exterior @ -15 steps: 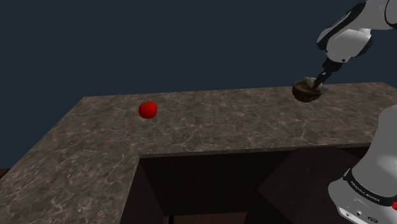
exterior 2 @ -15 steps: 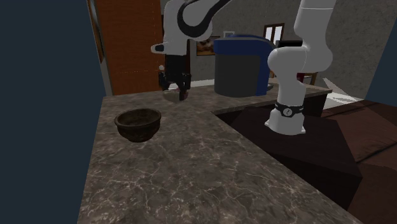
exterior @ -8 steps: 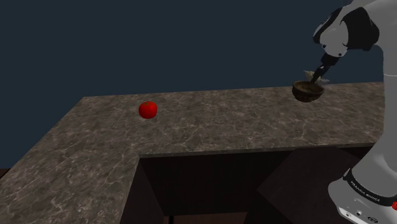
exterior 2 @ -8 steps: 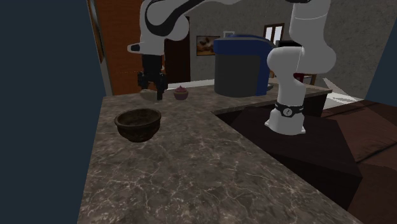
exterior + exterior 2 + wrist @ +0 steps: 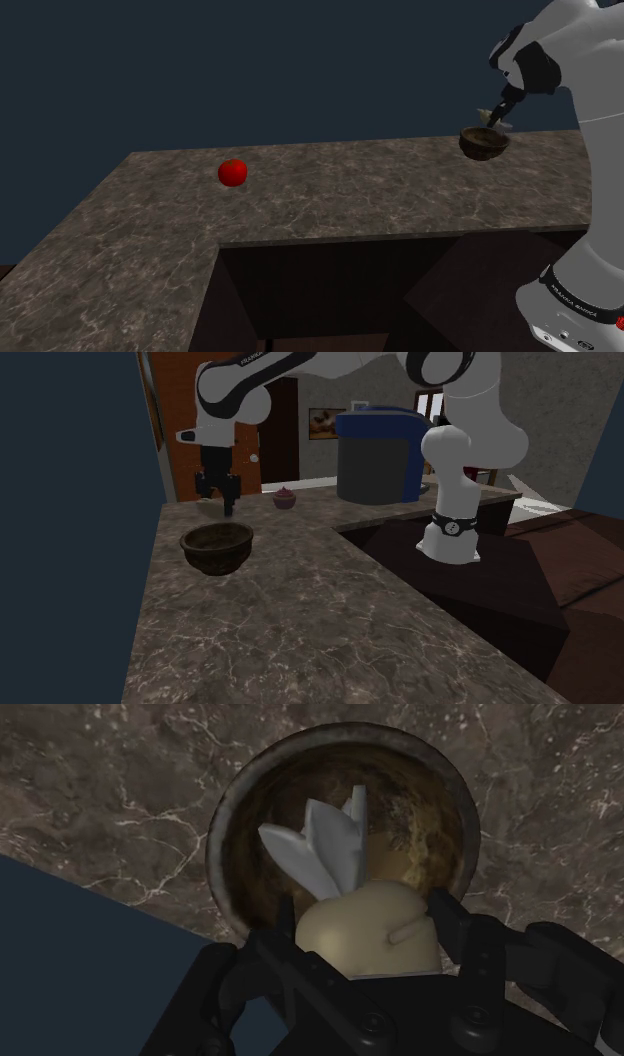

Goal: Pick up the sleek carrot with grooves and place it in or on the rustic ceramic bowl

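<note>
Gripper [image 5: 362, 919] is clamped on the carrot [image 5: 360, 942]: pale cream, whitish leafy top poking out past the tips, both fingers [image 5: 452, 932] pressed against its sides. Looking along the wrist view, I have the carrot lined up over the mouth of the brown bowl [image 5: 228, 824]. The bowl sits on the dark marbled counter [image 5: 110, 784], near the edge by the dark blue wall [image 5: 70, 964]. In the second exterior view the gripper hangs above the bowl, clear of its rim. A red round thing [image 5: 232, 172] lies well apart, toward the shoulder view's left. A small cupcake-like item [image 5: 285, 499] stands behind the bowl.
</note>
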